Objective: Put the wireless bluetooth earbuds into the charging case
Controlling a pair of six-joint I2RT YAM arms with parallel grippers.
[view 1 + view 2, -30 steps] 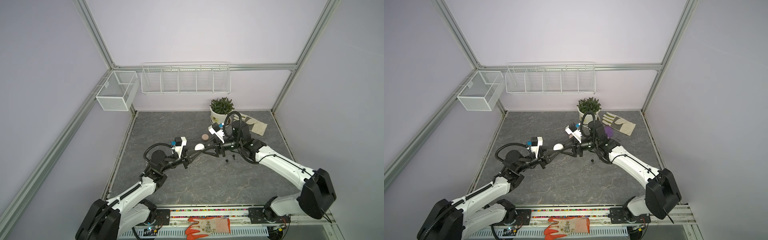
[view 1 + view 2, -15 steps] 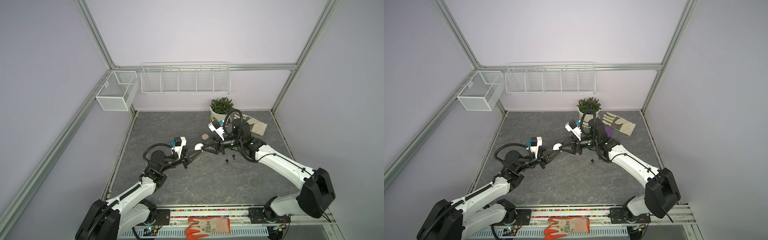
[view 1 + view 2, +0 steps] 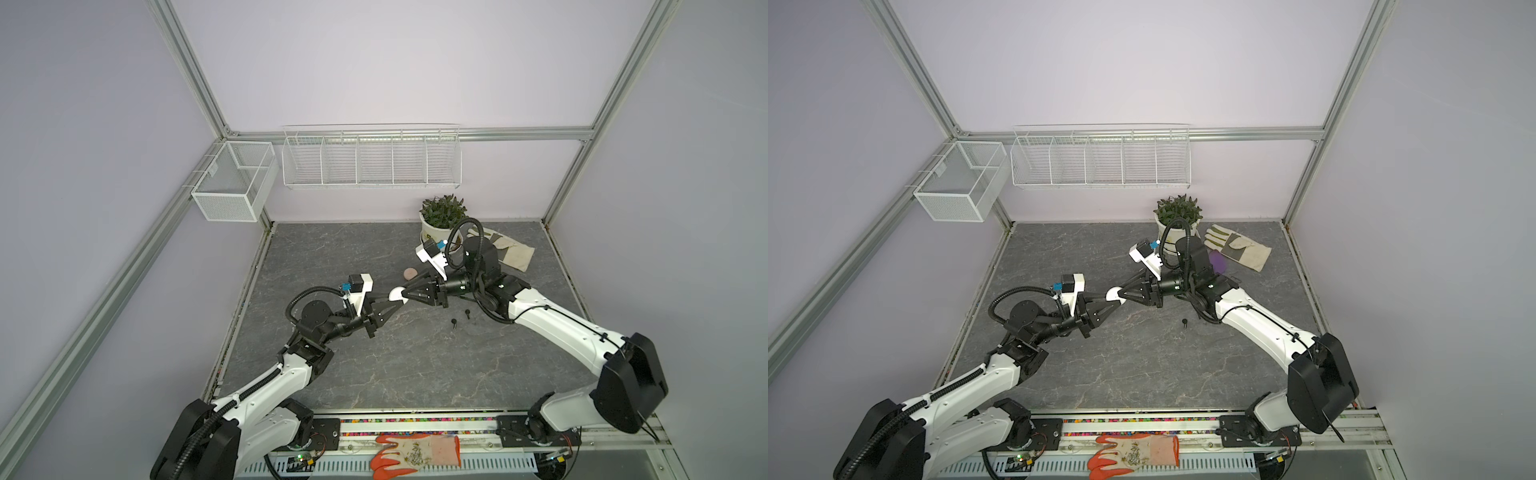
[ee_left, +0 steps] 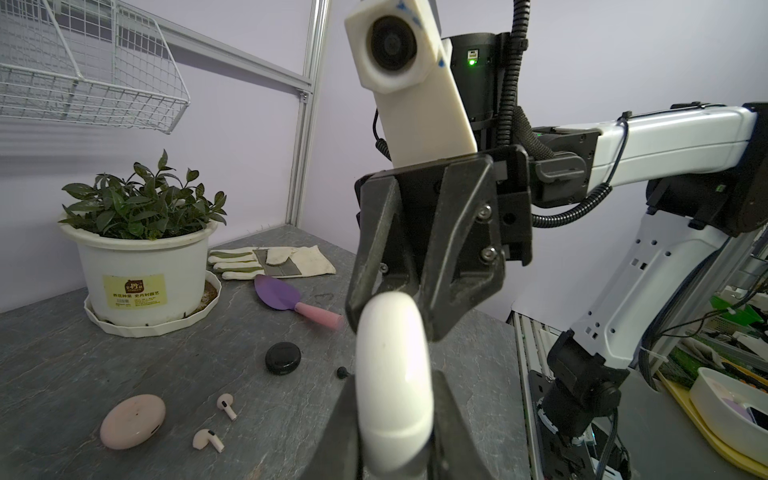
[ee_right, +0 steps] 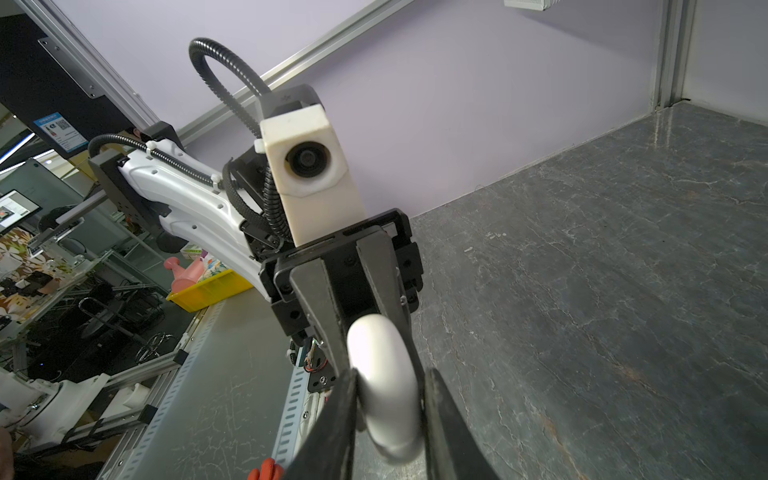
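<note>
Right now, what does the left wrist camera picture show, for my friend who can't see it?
A white charging case fills the foreground, gripped by the left end effector, with the right end effector straddling its far edge. Behind, the table holds a potted plant, glove, trowel, pink case, black case and loose earbuds.

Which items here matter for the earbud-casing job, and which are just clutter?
Job: white case, pink case, black case, whitish earbuds, black earbuds.
Clutter: potted plant, work glove, purple trowel, orange glove, wire baskets.
</note>
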